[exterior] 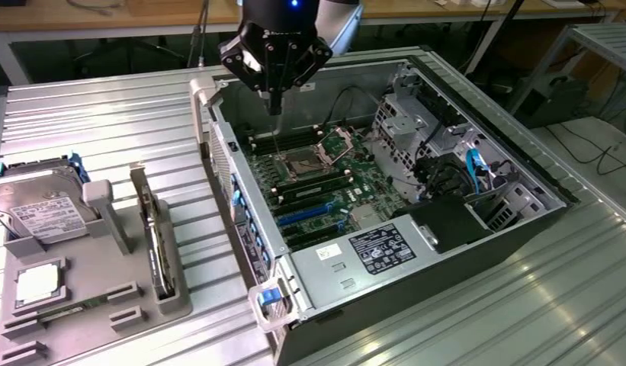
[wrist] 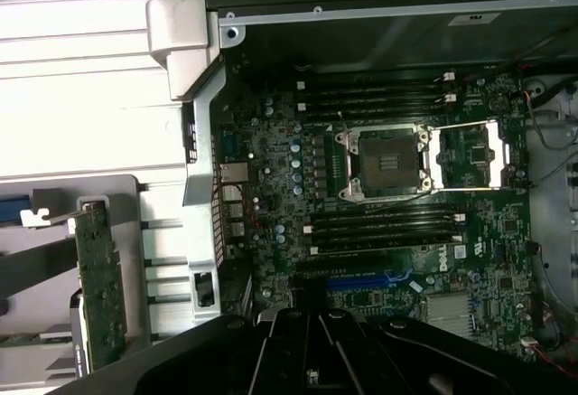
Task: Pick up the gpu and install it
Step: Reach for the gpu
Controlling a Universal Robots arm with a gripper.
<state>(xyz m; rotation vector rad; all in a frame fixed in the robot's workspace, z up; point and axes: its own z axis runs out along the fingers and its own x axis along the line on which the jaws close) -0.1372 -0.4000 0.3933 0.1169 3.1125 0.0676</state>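
Lying across a ribbed metal table (exterior: 556, 305), an open computer case (exterior: 415, 305) shows its green motherboard (exterior: 323, 183) face up. At the exterior view's left, well apart from the board, a grey holder (exterior: 114, 229) carries a hard drive (exterior: 43, 213) and the gpu (exterior: 153, 229). The gpu stands on its thin edge in a slot of that holder. Its long axis runs from the far side toward the near side, roughly parallel to the case's nearest wall. Which end bears the bracket I cannot tell. The gripper (exterior: 275, 107) hangs over the motherboard near the processor socket (wrist: 384, 162), fingers clenched together on nothing.
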